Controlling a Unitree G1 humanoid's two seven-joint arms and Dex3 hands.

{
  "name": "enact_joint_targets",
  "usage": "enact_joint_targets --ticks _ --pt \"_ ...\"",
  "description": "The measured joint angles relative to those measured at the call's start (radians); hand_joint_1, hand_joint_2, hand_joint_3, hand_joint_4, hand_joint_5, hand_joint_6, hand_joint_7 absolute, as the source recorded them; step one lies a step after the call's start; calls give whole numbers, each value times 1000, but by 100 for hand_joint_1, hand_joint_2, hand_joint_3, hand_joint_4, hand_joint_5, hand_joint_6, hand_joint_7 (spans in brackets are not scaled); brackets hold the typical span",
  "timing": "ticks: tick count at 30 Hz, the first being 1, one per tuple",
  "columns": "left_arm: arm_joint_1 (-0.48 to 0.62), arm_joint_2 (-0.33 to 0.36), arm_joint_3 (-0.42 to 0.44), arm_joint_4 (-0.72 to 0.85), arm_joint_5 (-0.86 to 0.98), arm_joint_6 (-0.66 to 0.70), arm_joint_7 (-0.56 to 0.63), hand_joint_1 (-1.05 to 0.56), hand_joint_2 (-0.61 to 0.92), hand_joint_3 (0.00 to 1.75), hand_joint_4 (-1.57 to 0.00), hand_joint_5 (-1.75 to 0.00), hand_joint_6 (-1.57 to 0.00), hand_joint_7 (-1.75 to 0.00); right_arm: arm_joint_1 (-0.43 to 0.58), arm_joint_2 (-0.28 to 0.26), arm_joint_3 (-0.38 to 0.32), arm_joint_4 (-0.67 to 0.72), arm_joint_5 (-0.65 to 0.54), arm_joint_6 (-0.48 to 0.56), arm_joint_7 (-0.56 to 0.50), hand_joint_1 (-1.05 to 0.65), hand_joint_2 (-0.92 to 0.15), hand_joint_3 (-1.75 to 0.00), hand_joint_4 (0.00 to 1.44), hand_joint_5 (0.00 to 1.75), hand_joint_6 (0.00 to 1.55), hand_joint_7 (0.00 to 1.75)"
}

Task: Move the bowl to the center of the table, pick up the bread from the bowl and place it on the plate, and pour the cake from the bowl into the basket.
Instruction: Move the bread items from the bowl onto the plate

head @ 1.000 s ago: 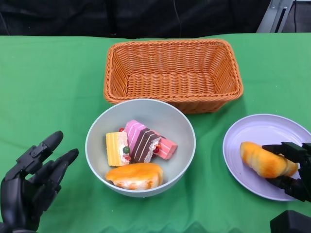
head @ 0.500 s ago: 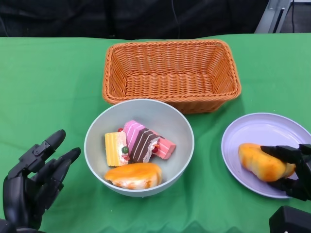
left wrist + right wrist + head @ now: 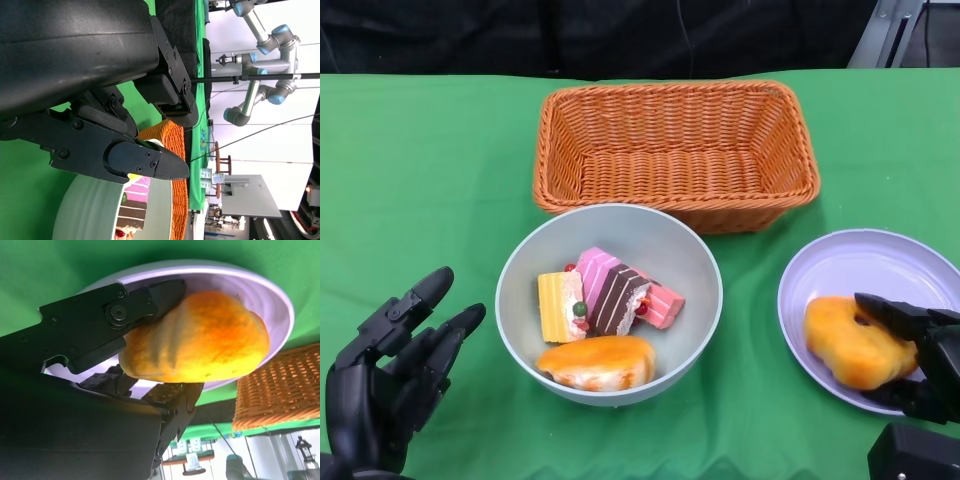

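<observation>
A grey bowl (image 3: 642, 236) sits mid-table and holds a yellow cake (image 3: 558, 306), a pink-and-brown cake (image 3: 615, 298) and a bread roll (image 3: 597, 362). On the lilac plate (image 3: 860, 265) at the right lies a second bread roll (image 3: 848, 342). My right hand (image 3: 920, 355) is letting go of this roll, with fingers on both sides of it. The right wrist view shows the same roll (image 3: 200, 347) between my black fingers (image 3: 115, 315) over the plate (image 3: 272, 302). My left hand (image 3: 385, 380) hovers left of the bowl, fingers spread and holding nothing.
A woven orange basket (image 3: 675, 150) stands just behind the bowl, and nothing lies in it. Green cloth covers the table. The left wrist view shows the bowl's rim (image 3: 85, 210) and the basket (image 3: 176, 165) beyond my fingers.
The roll at my right hand has shifted a little toward the plate's near left part and turned. My left hand has barely moved.
</observation>
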Motion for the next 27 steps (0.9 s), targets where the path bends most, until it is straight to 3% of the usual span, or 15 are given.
enact_joint_targets --ticks 16,27 --pt "0 0 1 17 -6 -1 -3 -61 92 13 -96 0 -84 0 42 -9 -21 -97 42 32 142 -97 -92 -5 25 0 16 0" --pt "0 0 2 17 1 -2 -1 -62 92 13 -95 0 -84 0 60 -13 -42 -144 62 58 228 -94 -92 -7 16 0 12 0"
